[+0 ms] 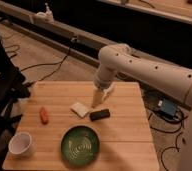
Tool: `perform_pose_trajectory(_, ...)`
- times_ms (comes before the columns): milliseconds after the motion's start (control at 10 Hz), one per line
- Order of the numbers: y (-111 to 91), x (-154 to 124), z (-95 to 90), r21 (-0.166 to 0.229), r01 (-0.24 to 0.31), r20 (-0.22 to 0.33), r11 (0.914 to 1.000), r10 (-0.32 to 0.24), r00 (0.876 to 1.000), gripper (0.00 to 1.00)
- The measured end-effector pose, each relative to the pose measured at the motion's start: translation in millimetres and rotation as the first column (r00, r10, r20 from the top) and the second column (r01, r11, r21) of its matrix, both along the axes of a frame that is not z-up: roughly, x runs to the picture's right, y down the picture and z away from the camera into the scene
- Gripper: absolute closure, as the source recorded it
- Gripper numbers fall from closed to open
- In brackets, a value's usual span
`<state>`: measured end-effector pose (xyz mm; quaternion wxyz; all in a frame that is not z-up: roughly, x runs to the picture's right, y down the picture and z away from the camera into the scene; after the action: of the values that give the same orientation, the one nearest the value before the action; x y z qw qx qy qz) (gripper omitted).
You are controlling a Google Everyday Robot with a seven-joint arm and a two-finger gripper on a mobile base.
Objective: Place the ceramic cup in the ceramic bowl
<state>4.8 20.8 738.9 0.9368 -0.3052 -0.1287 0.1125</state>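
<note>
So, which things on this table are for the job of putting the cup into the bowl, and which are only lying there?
For the job:
ceramic cup, lower left of the wooden table in the picture
ceramic bowl, lower middle, empty
gripper, hovering near the white packet, away from the cup

Only lying about:
white packet
black block beside it
orange-red item, further left

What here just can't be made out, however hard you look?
Camera view:
- Gripper, hanging over the table beside the white packet: exactly how high it hangs, from this one view.
- Black block and orange thing: too small to identify.
- Cup: any handle on its far side, hidden by the cup itself.
- Robot arm: its base, cut off by the right edge.
</note>
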Motion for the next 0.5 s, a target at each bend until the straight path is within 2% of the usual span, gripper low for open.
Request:
perform_pose_trajectory(200, 1.7, -30.1, 2.2, 0.015, -0.036, 0.023, 0.9992, 0.036, 0.999, 0.20)
perform_pose_trajectory(500, 23.6, -97.2, -0.4, 0.021, 0.002, 0.099, 0.9998, -0.004, 0.995, 0.20)
